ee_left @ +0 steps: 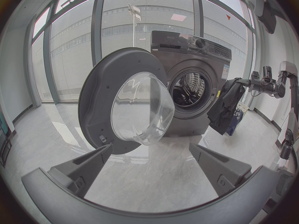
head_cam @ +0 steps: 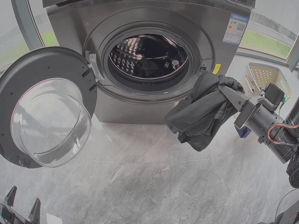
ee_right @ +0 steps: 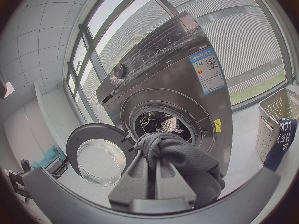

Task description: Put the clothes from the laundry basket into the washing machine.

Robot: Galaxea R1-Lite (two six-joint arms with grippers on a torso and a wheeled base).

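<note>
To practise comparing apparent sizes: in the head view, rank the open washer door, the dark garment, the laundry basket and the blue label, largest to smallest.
1. open washer door, also nearest the camera
2. dark garment
3. laundry basket, partly hidden, so less sure
4. blue label

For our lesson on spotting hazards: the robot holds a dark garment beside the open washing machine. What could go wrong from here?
1. The dark garment hangs in long folds from the right pincer, lower than the drum opening; trailing cloth might drape outside it.
2. The pincer holds only a bunched part, so the garment might slip to the floor.
3. A blue garment hangs over the laundry basket edge and might slide out.
</note>
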